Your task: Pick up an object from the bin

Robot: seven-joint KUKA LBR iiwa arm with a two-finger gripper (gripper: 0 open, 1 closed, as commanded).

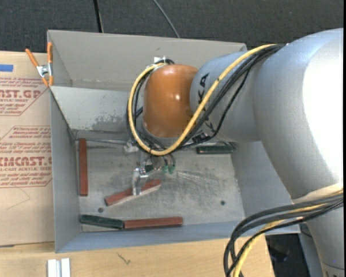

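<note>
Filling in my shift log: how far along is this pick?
Done: the gripper is down inside the grey metal bin, at the slanted red-brown flat stick mid-floor. In hand: the grasp; whether it is gripped cannot be seen. Left: lifting it, since the stick lies on the floor.

A robotics laboratory or test workshop was indicated. A large silver-grey industrial robot arm (294,103), fitted with a rounded orange wrist cover (167,100) and looped yellow and black cables (132,100), was extended over an open grey sheet-metal bin (63,154). The bin was set on a pale wooden worktop (161,258), and its scratched floor was strewn with flat reddish-brown strips (82,167) and a dark green stick (101,221).
</note>
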